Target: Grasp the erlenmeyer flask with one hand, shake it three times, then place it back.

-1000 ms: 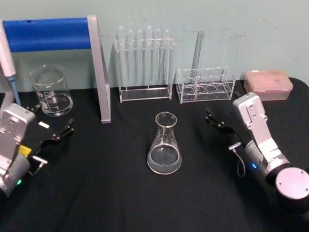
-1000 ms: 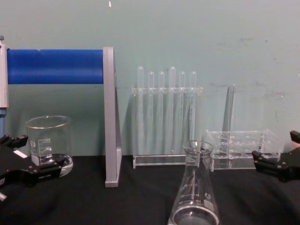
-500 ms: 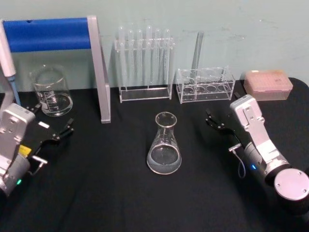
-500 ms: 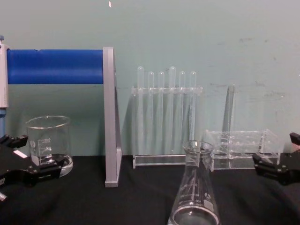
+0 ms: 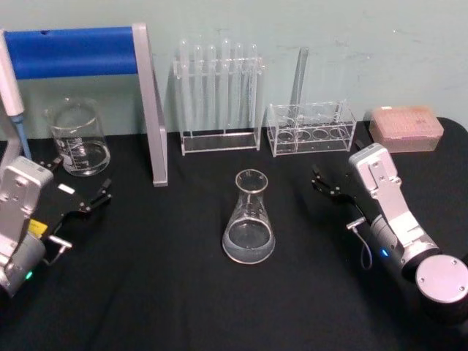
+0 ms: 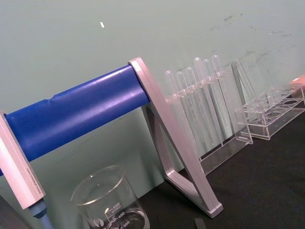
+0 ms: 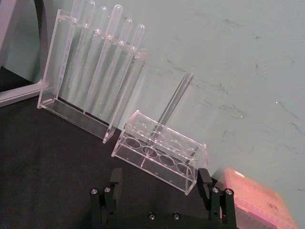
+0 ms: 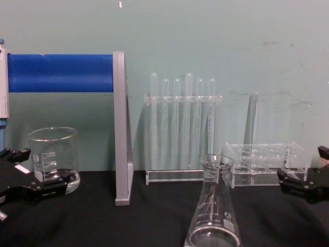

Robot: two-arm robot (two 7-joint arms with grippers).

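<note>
The erlenmeyer flask (image 5: 249,218) stands upright and untouched at the middle of the black table (image 5: 183,292), its base cut off by the lower edge in the chest view. The right gripper (image 5: 327,184) hovers just to the flask's right, well short of it, its black fingers (image 7: 204,182) spread apart. The left gripper (image 5: 82,193) sits at the table's left edge beside the glass beaker (image 5: 77,137), jaws likewise apart, one finger partly masking the beaker's base in the chest view. Behind stand a blue-barred stand (image 5: 80,51), a rack of test tubes (image 5: 218,95), a low clear rack (image 5: 311,128) holding one tube, and a pink box (image 5: 406,128).
</note>
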